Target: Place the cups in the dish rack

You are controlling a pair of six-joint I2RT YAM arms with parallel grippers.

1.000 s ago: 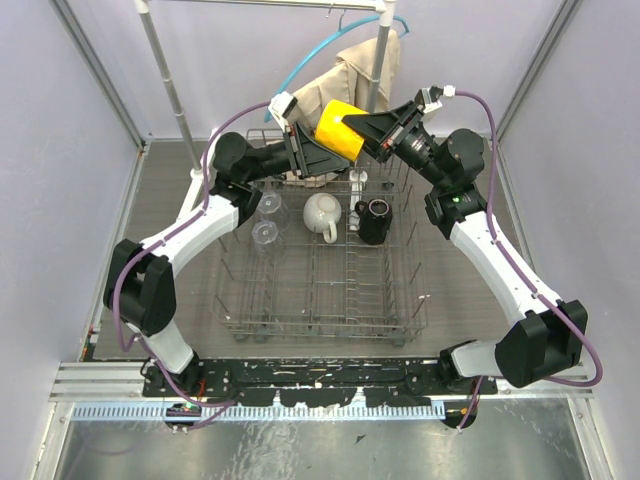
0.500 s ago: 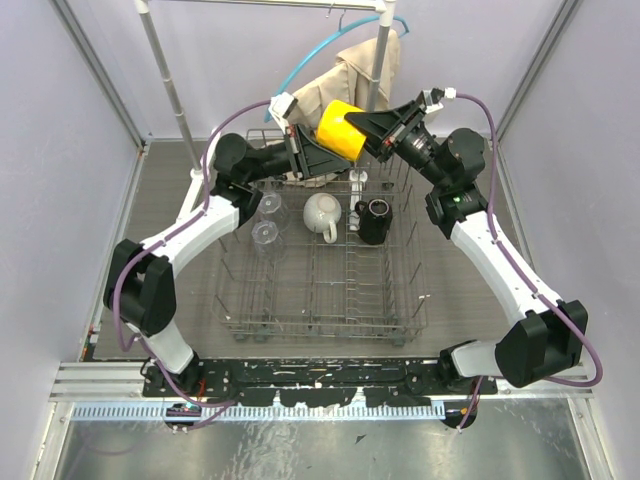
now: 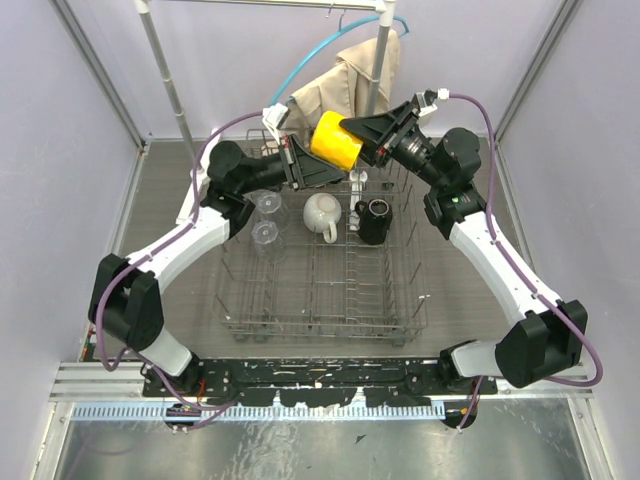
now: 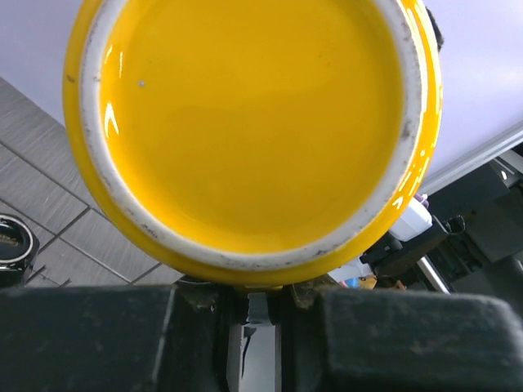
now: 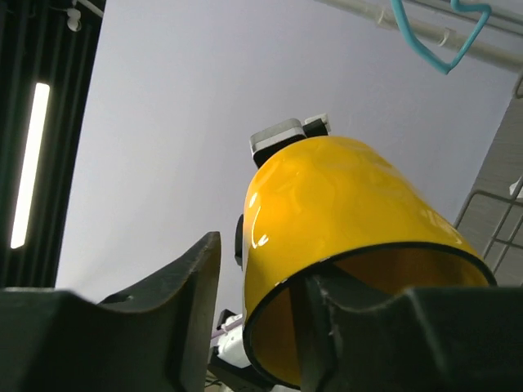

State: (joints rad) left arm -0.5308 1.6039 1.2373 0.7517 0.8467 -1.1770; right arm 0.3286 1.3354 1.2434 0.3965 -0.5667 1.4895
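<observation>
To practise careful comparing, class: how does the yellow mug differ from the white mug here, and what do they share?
Colour: the yellow mug is bright yellow; the white mug is plain white. Place: the yellow mug is held aloft, tipped sideways, over the far end of the dish rack; the white mug rests inside the rack. Shape: the yellow mug has fairly straight sides; the white mug is round-bellied. Both are small glossy cups.

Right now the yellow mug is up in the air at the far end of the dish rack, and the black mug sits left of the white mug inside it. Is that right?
Not quite. The top external view shows the black mug sitting right of the white mug inside the dish rack, not left. The yellow mug is up in the air at the far end, as you said.
</observation>
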